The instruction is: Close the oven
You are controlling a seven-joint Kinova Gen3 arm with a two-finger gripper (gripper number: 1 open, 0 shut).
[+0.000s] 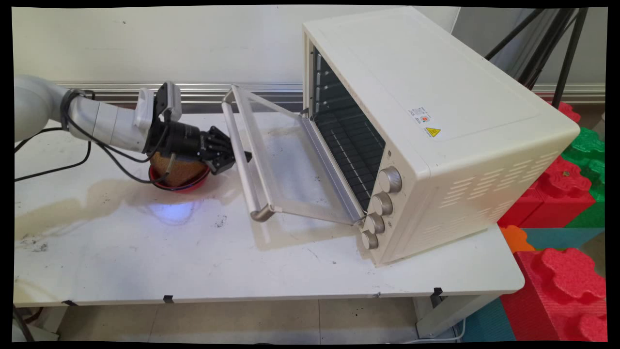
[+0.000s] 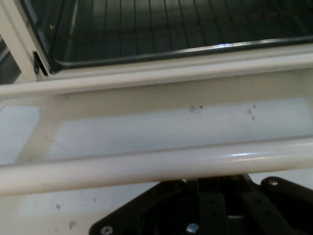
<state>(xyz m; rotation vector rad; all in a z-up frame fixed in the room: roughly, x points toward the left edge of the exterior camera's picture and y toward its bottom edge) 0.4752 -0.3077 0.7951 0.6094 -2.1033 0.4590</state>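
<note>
A cream toaster oven (image 1: 436, 121) stands on the right of the white table (image 1: 193, 261). Its glass door (image 1: 290, 165) hangs open, nearly flat, towards the left. My gripper (image 1: 238, 158) is right at the door's metal handle bar (image 1: 252, 189), about midway along it and touching it or nearly so. In the hand view the handle bar (image 2: 146, 166) runs across just above my black linkage (image 2: 210, 210), with the door pane (image 2: 161, 127) and the dark oven racks (image 2: 171, 24) beyond. Under my wrist sits a red bowl (image 1: 180, 186) holding a brown slice of bread (image 1: 177, 170).
Red and green foam blocks (image 1: 557, 189) are stacked off the table's right end. Black tripod legs (image 1: 552, 43) stand behind the oven. Black cables (image 1: 87, 160) trail from the arm over the table's left side. A beige stain (image 1: 97, 198) marks the table.
</note>
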